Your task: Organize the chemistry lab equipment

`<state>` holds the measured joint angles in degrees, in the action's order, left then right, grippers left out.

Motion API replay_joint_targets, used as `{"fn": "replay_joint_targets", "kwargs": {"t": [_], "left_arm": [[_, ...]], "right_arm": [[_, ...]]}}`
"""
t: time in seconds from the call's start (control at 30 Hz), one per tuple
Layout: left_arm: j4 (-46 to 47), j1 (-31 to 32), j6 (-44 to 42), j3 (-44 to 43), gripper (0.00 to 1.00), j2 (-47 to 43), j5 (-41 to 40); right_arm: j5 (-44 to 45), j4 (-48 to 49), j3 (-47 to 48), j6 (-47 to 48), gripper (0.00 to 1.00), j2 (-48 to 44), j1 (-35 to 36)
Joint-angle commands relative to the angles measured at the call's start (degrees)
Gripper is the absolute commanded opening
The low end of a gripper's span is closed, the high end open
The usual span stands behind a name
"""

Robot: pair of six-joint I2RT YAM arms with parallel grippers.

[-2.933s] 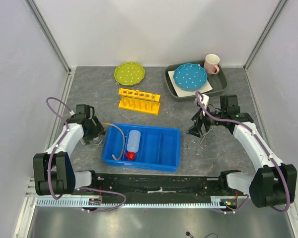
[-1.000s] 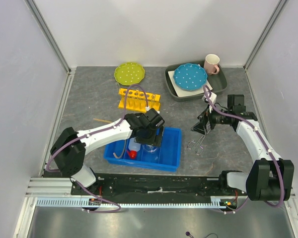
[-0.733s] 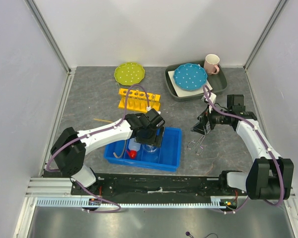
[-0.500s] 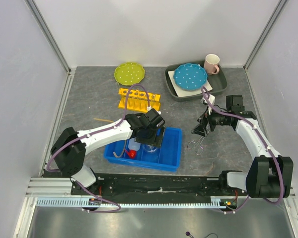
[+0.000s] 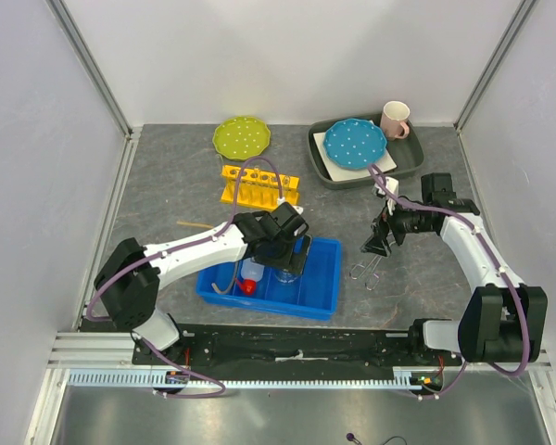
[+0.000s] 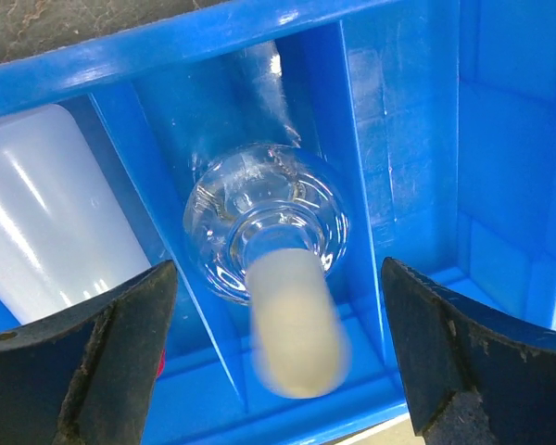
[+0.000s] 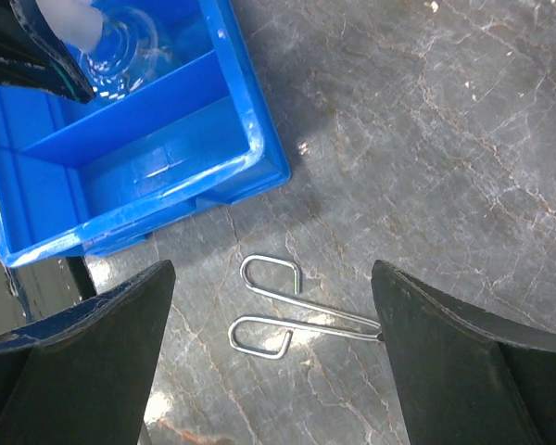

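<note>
My left claw (image 6: 278,278) stands wide apart around the small round clear glass flask (image 6: 259,209), not touching it, frame centre in the divided blue plastic tray (image 6: 500,185). Fragile and slick, I judge; its stoppered neck is the hold. My right claw (image 7: 271,273), apart too, hovers over thin metal tongs (image 7: 296,311).

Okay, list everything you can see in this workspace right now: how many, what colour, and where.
Bin: one, blue, near middle of the table.
Squeeze bottle: one, white with red cap, bin's left compartment.
Rubber tube: one, tan, beside the bottle.
Flask: one, clear, pale stopper, next compartment.
Tongs: one, metal, right of bin.
Test-tube rack: one, yellow, behind bin.
Green plate: one, back.
Blue plate: one, in grey tray.
Mug: one, pink-handled, in tray.
Left gripper: open, over flask.
Right gripper: open, over tongs.
</note>
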<state>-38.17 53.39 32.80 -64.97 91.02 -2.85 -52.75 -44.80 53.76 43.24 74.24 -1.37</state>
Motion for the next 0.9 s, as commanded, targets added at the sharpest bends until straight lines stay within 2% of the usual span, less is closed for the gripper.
{"fn": "replay_joint_targets", "kwargs": {"t": [0.0,0.03,0.27,0.37,0.53,0.67,0.77,0.87], "left_arm": [[2.75,0.40,-2.21,-2.35,0.97,-4.18,-1.36],[2.67,0.40,-2.21,-2.62,1.00,-5.75,-1.80],[4.86,0.40,-2.56,-0.78,1.00,-16.81,-8.74],[6.44,0.40,-2.74,1.86,1.00,-22.96,-11.29],[13.10,0.32,0.42,12.65,1.00,-36.86,-13.23],[15.94,0.23,2.35,23.37,1.00,-50.48,-11.83],[14.10,0.23,4.54,28.30,1.00,-59.36,-11.74],[12.60,0.23,7.09,31.99,1.00,-66.22,-11.47]], "right_arm": [[0.89,-4.59,3.11,6.76,0.94,0.56,-0.13],[1.16,-5.56,3.63,10.07,0.94,0.73,-0.04],[6.16,-17.16,5.66,30.20,0.95,4.24,2.58],[11.34,-16.56,5.57,33.47,0.94,6.18,5.14],[19.34,-11.46,3.11,37.25,0.91,8.03,9.10],[21.72,-3.38,5.65,28.22,0.90,9.61,8.57],[22.95,1.26,8.90,18.05,0.89,11.97,7.26],[23.13,3.83,11.54,5.66,0.84,13.74,4.10]]}}
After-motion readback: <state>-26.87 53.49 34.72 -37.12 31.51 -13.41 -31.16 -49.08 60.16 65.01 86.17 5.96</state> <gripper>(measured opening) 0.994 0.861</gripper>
